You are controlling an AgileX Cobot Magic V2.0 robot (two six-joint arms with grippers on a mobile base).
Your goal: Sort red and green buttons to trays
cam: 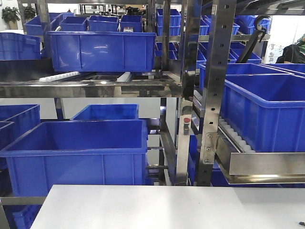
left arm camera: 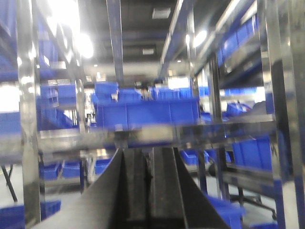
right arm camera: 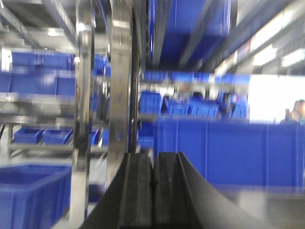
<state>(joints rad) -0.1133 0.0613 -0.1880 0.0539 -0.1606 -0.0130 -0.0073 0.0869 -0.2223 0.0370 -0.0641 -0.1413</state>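
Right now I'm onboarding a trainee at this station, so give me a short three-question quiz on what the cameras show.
1. True or false: a red tray lies on the white table.
2. What colour are the crates on the steel rack? A green, B blue, C cream.
3. Fill in: the right gripper is ____ (open or shut).
Key: 1 false; 2 B; 3 shut.

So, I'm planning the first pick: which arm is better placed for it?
Cannot tell; neither leads. The left gripper and right gripper are both shut, empty and face the blue crates, not the white table. No button or tray shows on the table.
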